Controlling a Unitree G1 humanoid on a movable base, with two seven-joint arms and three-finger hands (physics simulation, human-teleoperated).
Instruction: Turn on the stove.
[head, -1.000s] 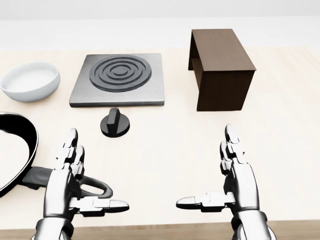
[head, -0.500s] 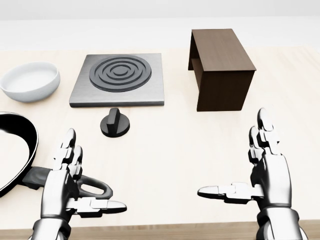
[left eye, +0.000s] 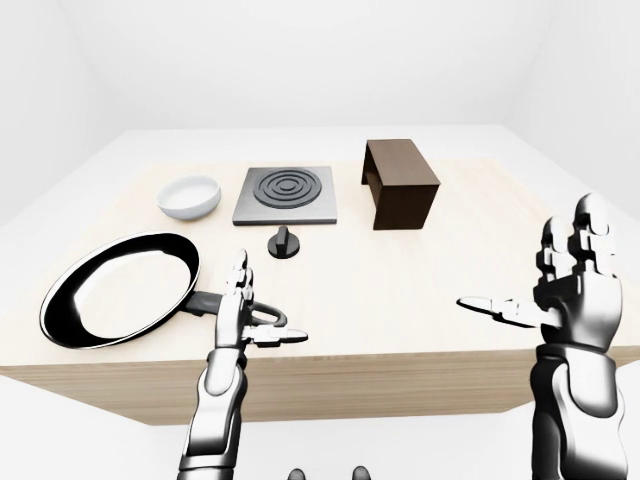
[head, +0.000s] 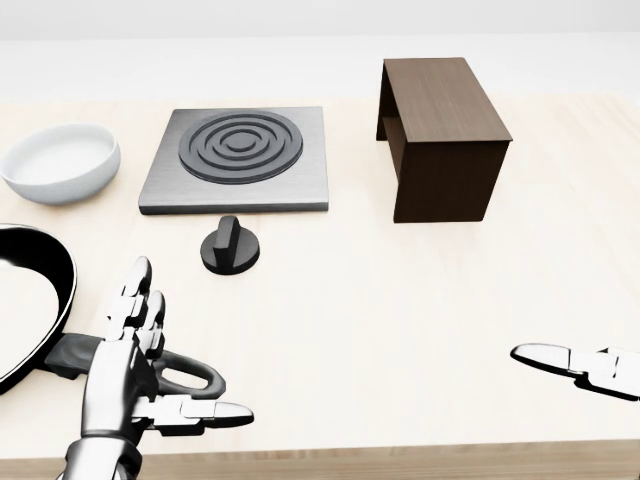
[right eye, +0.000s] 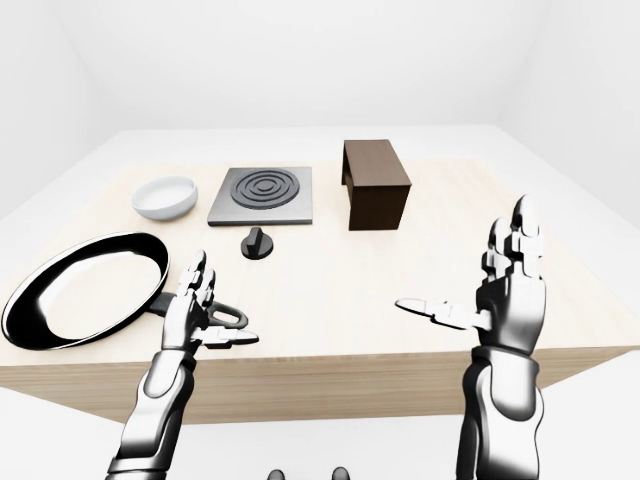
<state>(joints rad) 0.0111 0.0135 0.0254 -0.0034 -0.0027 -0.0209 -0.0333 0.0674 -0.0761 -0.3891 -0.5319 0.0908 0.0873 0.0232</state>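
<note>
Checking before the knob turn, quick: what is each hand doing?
Left hand: open, holding nothing, above the pan handle.
Right hand: open, holding nothing.

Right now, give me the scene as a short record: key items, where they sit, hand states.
stove: grey plate with ringed burner, top centre of head view
knob: black dial, just below the stove, untouched
bowl: white, left of the stove
pan: black, far left, handle under the left hand
box: brown, right of the stove
left hand: open, below the knob
right hand: open, raised at right
</note>
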